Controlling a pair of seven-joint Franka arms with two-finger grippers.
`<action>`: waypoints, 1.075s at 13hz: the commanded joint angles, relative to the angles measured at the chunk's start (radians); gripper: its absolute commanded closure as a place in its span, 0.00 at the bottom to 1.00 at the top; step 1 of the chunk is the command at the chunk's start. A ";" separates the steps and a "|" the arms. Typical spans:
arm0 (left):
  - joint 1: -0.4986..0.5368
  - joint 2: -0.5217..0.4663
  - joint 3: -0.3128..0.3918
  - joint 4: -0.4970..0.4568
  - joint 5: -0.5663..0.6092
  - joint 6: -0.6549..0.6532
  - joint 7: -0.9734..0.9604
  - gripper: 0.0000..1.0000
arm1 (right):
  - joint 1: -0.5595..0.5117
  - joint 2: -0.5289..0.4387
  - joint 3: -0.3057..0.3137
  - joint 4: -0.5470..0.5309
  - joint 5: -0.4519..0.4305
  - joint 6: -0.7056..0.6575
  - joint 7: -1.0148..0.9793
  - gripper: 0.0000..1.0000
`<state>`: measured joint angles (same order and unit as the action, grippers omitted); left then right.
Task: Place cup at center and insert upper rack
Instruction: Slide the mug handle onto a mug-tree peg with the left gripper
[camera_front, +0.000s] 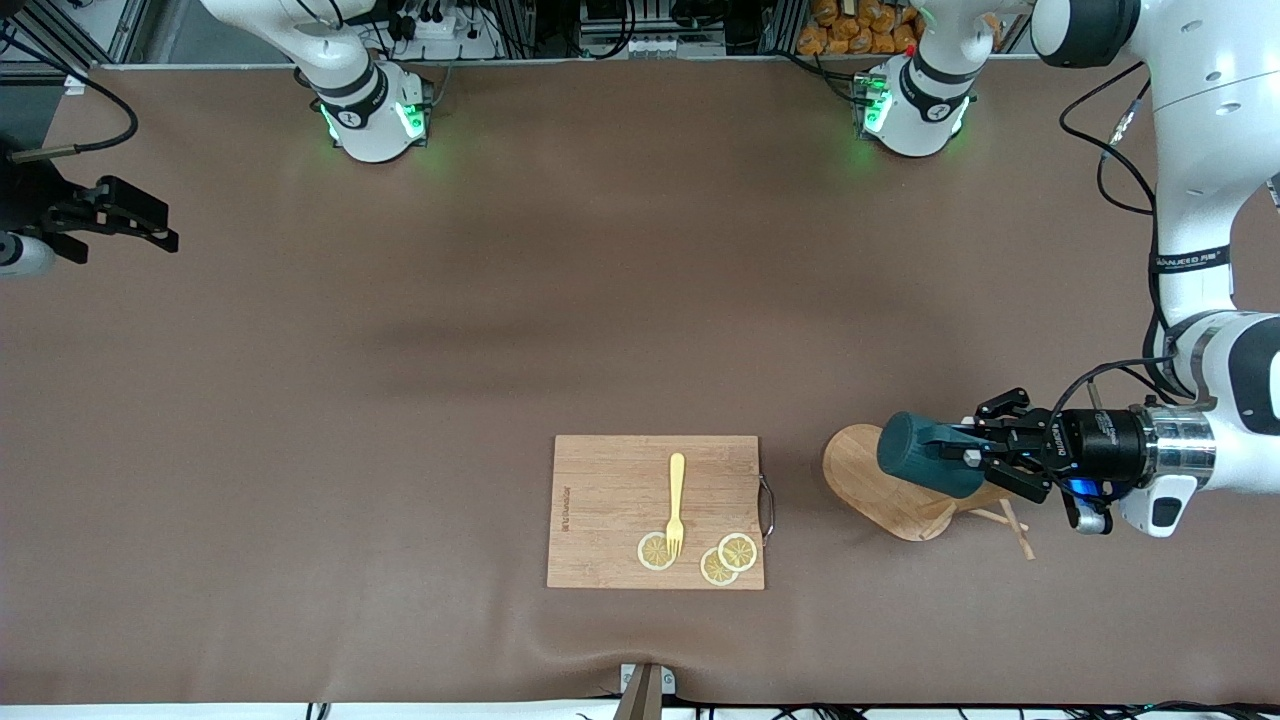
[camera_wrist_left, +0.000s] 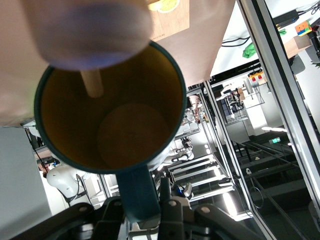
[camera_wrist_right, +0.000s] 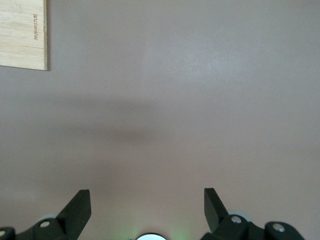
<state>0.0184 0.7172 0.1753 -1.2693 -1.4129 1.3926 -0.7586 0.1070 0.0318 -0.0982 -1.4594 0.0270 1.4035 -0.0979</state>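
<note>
In the front view you have the left gripper (camera_front: 968, 455) clamped on the handle of the cup (camera_front: 915, 452), which lies on its side in the air over the mug tree (camera_front: 880, 482). The mug tree stands beside the cutting board (camera_front: 610, 500), toward the left arm's end of the table, its oval base on the brown table (camera_front: 400, 400) and its thin pegs (camera_front: 1010, 520) poking out under the gripper. On the cutting board lies a yellow fork (camera_front: 677, 502) with three lemon slices (camera_front: 728, 558) at the board's edge nearest the camera. Your right gripper (camera_front: 110, 220) waits well away from the board, at the right arm's end of the table. In the left wrist view you look straight into the cup (camera_wrist_left: 110, 105): a teal rim, a mustard-yellow inside, and the handle (camera_wrist_left: 137, 192) pinched between the left gripper's fingers (camera_wrist_left: 172, 220). A pale wooden peg (camera_wrist_left: 92, 82) shows across the cup's mouth, and a corner of the cutting board (camera_wrist_left: 170, 20) is visible past the rim. In the right wrist view the right gripper (camera_wrist_right: 147, 207) has its fingers (camera_wrist_right: 77, 207) spread wide over bare table (camera_wrist_right: 200, 100), holding nothing, with an edge of the cutting board (camera_wrist_right: 22, 35) in one corner.
</note>
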 joint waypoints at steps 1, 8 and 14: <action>0.018 0.019 -0.005 0.007 -0.055 -0.030 0.016 1.00 | 0.002 0.000 -0.002 0.005 0.014 -0.003 0.012 0.00; 0.035 0.056 -0.008 0.007 -0.095 -0.060 0.050 1.00 | 0.000 0.000 -0.002 0.007 0.014 -0.001 0.012 0.00; 0.038 0.073 -0.008 0.007 -0.136 -0.080 0.059 1.00 | 0.000 0.000 -0.002 0.007 0.013 0.000 0.012 0.00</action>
<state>0.0459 0.7760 0.1751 -1.2693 -1.5202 1.3345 -0.7159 0.1070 0.0319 -0.0982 -1.4593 0.0270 1.4047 -0.0979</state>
